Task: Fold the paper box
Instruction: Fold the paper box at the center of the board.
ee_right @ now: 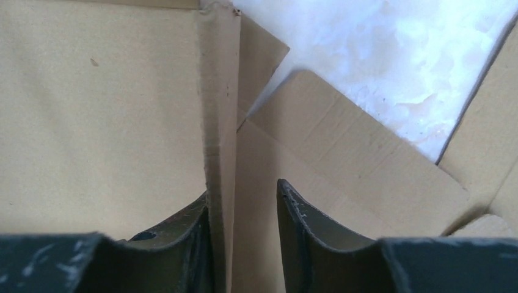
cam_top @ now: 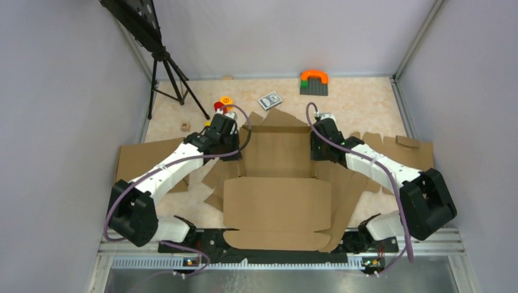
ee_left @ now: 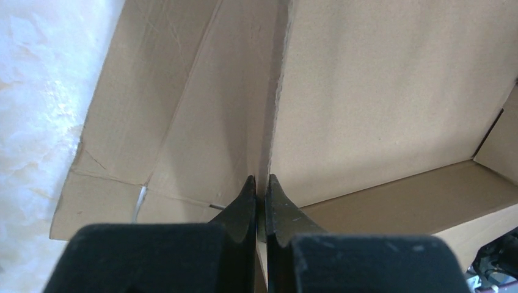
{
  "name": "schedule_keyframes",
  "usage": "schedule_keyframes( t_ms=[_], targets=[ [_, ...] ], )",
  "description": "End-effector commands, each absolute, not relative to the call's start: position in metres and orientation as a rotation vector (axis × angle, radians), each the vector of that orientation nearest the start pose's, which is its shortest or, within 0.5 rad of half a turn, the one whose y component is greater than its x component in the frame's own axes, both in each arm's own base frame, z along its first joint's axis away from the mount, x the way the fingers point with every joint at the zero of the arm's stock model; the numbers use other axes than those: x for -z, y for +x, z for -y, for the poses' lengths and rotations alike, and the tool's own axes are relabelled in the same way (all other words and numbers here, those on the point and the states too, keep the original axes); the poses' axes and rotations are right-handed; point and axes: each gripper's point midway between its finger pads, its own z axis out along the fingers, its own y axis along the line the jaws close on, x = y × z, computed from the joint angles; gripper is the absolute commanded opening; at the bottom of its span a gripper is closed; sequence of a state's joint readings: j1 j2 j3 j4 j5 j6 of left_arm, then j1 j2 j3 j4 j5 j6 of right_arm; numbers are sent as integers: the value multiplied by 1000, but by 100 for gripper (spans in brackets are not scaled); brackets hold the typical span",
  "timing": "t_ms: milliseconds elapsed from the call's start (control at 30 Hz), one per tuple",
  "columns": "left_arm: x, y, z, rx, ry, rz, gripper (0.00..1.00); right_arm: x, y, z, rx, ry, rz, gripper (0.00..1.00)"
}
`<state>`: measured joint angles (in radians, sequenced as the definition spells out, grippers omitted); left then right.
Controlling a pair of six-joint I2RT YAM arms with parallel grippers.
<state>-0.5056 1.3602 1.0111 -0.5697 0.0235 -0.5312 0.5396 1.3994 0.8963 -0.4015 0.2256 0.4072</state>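
The paper box (cam_top: 278, 201) lies just beyond the base rail (cam_top: 269, 256). Its near flap laps over the rail, and its far half is raised into a shallow tray further out.

The left gripper (ee_left: 261, 186) is on the side wall left of the rail's middle. Its jaws are pinched almost together on the wall's raw top edge, with cardboard sandwiched between the fingers.

The right gripper (ee_right: 242, 189) is on the opposite wall. Its jaws are parted and straddle the doubled-over edge. The inner finger is against the board, and the outer one looks clear of it.

This sheet should be light and stiff across the panels but willing to hinge at every crease. It will likely swing or sag if lifted by one flap alone. The surface is dry and fairly smooth, so a shallow pinch could slide off. The slits and corners look like the weak spots where it could tear.

The best hold, I'd say, is deep on a wall's top edge, near a crease. Both sides should be worked together.
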Motion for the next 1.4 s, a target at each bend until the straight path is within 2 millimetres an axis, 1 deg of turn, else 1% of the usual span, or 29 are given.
schedule_keyframes(
  t_ms=[0, 100, 233, 300, 467, 533, 567, 700, 767, 967, 1033, 1067, 1100, 1167, 1200, 1233, 1267, 1367],
  targets=[
    [-130, 280, 185, 479, -19, -2515, 0, -92, 303, -147, -194, -46, -2414, 36],
    [-131, 282, 182, 454, -13, -2512, 0, -95, 301, -152, -243, -48, -2421, 37],
    [-129, 282, 182, 432, 4, -2536, 0, -100, 298, -161, -300, -68, -2432, 47],
    [-124, 286, 178, 377, 2, -2543, 0, -103, 298, -163, -318, -72, -2431, 52],
    [-115, 292, 183, 330, 48, -2573, 0, -105, 295, -164, -326, -85, -2447, 52],
    [-109, 296, 184, 295, 80, -2593, 0, -105, 293, -165, -337, -90, -2444, 47],
    [-105, 298, 183, 267, 93, -2599, 0, -104, 292, -165, -345, -96, -2443, 43],
    [-94, 305, 183, 186, 129, -2615, 4, -93, 287, -166, -347, -115, -2473, 11],
    [-90, 309, 184, 150, 138, -2616, 8, -88, 284, -166, -348, -123, -2492, 0],
    [-78, 316, 182, 67, 154, -2645, 31, -90, 281, -166, -364, -116, -2478, 0],
    [-73, 318, 180, 37, 153, -2661, 35, -90, 281, -166, -367, -117, -2481, 0],
    [-70, 318, 180, 26, 155, -2672, 36, -90, 281, -167, -371, -119, -2482, 0],
    [-68, 319, 180, 16, 152, -2678, 35, -90, 281, -168, -377, -116, -2483, 0],
    [-65, 321, 177, -16, 137, -2682, 25, -90, 281, -167, -371, -111, -2483, 0],
    [-64, 322, 176, -29, 131, -2679, 18, -90, 281, -166, -357, -107, -2479, 0],
    [-65, 323, 174, -45, 123, -2674, 8, -91, 280, -166, -343, -111, -2475, 0],
    [-65, 324, 172, -54, 115, -2671, 0, -92, 281, -165, -325, -108, -2472, 0],
    [-65, 325, 171, -73, 109, -2668, 0, -92, 281, -164, -292, -111, -2473, 0]
  ],
)
